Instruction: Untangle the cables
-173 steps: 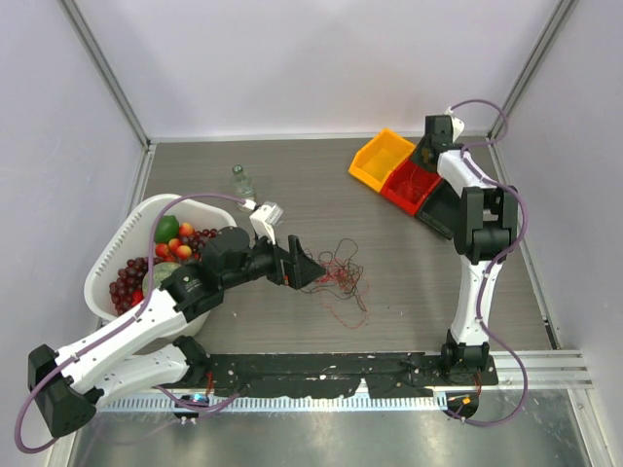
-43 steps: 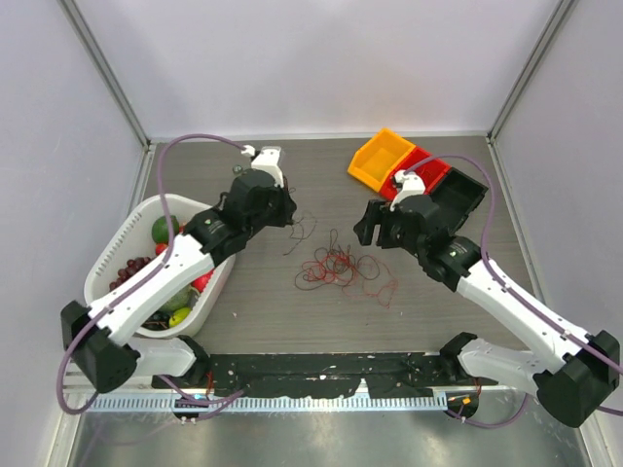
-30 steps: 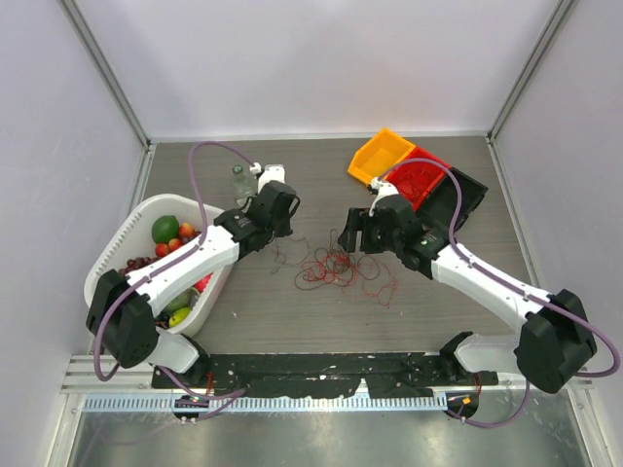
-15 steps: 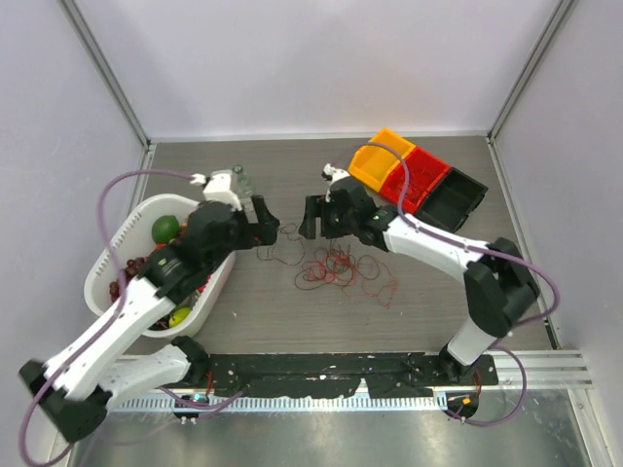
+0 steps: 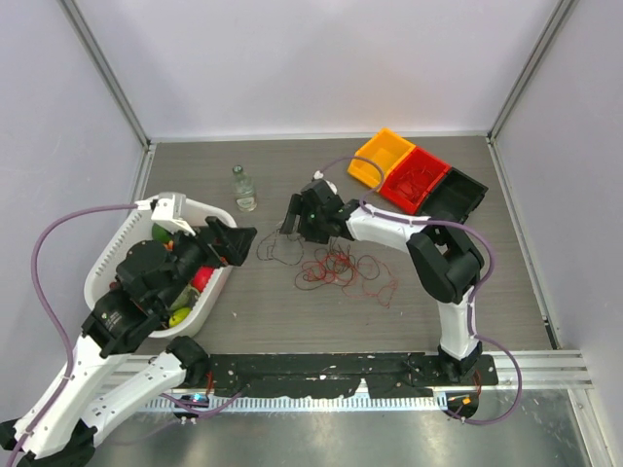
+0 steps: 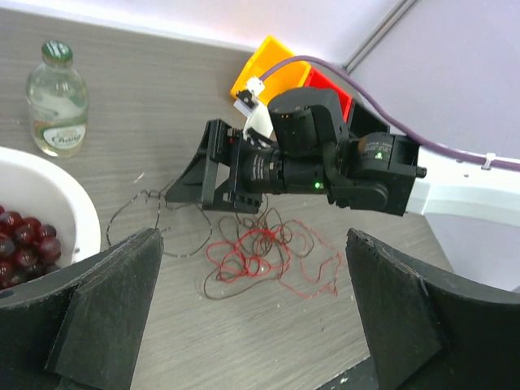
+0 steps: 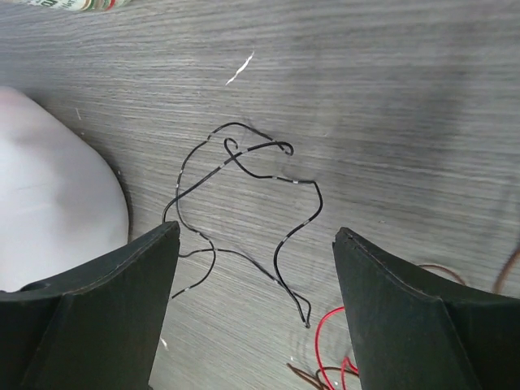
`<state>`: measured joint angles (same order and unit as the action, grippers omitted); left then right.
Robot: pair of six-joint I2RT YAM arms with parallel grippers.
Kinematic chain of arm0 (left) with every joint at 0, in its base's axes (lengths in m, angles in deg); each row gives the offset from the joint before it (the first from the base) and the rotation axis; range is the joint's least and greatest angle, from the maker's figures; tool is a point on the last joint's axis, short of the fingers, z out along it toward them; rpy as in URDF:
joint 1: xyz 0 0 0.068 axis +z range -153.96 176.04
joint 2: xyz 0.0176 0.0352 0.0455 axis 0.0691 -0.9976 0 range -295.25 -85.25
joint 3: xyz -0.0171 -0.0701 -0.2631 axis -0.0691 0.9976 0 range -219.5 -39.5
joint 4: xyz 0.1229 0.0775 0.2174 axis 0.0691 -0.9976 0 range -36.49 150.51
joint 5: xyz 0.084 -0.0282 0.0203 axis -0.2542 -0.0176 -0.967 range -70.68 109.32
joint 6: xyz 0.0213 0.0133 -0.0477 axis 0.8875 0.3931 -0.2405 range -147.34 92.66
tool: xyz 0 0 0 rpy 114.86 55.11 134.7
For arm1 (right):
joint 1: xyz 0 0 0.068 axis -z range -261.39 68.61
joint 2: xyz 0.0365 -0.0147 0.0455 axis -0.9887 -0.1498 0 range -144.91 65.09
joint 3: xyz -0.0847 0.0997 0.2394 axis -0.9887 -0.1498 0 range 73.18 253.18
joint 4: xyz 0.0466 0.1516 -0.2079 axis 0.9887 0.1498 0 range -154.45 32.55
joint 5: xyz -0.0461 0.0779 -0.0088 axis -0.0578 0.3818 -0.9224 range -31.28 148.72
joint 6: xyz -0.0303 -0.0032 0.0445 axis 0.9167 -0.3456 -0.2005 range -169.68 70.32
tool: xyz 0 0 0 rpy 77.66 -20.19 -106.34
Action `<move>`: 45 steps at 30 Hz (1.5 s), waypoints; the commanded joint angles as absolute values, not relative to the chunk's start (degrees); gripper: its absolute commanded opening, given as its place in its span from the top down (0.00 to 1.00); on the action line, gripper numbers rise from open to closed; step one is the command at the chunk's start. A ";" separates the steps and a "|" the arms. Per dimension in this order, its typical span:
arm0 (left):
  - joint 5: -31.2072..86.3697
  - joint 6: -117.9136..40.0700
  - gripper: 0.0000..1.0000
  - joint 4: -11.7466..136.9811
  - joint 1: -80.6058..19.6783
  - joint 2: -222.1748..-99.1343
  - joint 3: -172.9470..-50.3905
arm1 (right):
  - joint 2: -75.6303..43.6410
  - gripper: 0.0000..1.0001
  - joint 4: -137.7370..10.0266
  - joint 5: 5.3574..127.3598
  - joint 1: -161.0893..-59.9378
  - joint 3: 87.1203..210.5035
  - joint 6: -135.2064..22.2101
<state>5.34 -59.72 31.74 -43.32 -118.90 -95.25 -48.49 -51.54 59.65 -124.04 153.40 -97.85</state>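
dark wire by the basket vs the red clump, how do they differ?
Colour: the dark wire is near black; the red clump is mostly red, some brown.
Layout: the dark wire makes a few open loops; the red clump is many strands crossing.
Place: the dark wire lies nearer the basket than the red clump.
Both are thin, curly, on the table, ungripped.

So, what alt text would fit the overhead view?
The left gripper and right gripper of two white robot arms, both open and empty, face a loose tangle of thin red and dark cables on a grey table. A white basket of fruit sits left, a bottle beyond it, three bins at back right.
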 commanded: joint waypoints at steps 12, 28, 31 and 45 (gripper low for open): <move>8.51 -59.25 0.01 29.93 -43.25 -116.80 -93.55 | -54.70 0.25 -56.13 56.03 -127.53 159.12 -103.83; 8.42 -59.60 0.01 29.66 -43.25 -117.06 -93.03 | -42.00 0.99 -46.87 42.72 -125.53 162.92 -83.53; 8.68 -59.60 0.01 30.72 -43.16 -117.06 -92.32 | -33.39 0.99 -47.05 46.75 -119.46 159.41 -83.26; 10.61 -57.49 0.01 32.39 -43.25 -118.56 -91.53 | -14.72 0.99 -42.47 32.37 -89.31 152.02 -78.17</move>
<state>9.08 -59.15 29.51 -43.32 -117.87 -91.16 -15.10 -43.30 41.20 -90.71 154.23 -81.91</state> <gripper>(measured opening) 0.988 0.031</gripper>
